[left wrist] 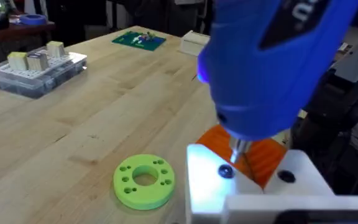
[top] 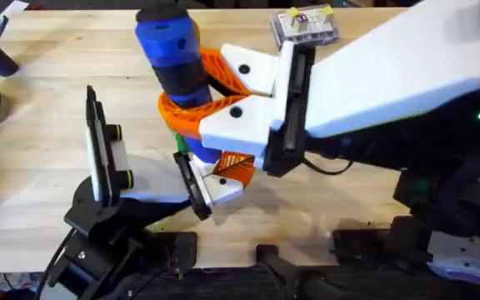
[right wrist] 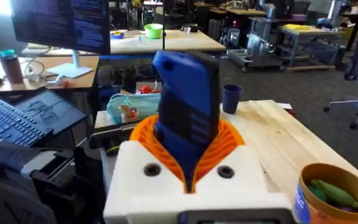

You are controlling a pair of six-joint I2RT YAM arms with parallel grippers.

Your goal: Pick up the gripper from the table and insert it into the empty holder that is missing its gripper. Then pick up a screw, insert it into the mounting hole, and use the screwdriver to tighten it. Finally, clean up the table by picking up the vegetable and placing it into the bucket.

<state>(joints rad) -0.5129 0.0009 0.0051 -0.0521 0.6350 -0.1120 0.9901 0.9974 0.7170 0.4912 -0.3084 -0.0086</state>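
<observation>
Over the holder (top: 107, 158), the right gripper (right wrist: 188, 155) is clenched around the screwdriver (top: 173, 50), bit pointing down.

Below the tool, the gripper (left wrist: 266, 155) sits with its white block in the holder's free side. The thin bit comes down just beside a dark spot that may be the screw or a bare mounting hole; the wrist view is too close to say. The left gripper's hold I cannot tell. The vegetable (right wrist: 328, 190) already lies in the bucket (right wrist: 337, 168). The risk, I judge, is the bit landing off the hole: driven there, it would skate over the white block, or push the orange finger askew in its seat. The tall tool could also tilt in its clamp.
</observation>
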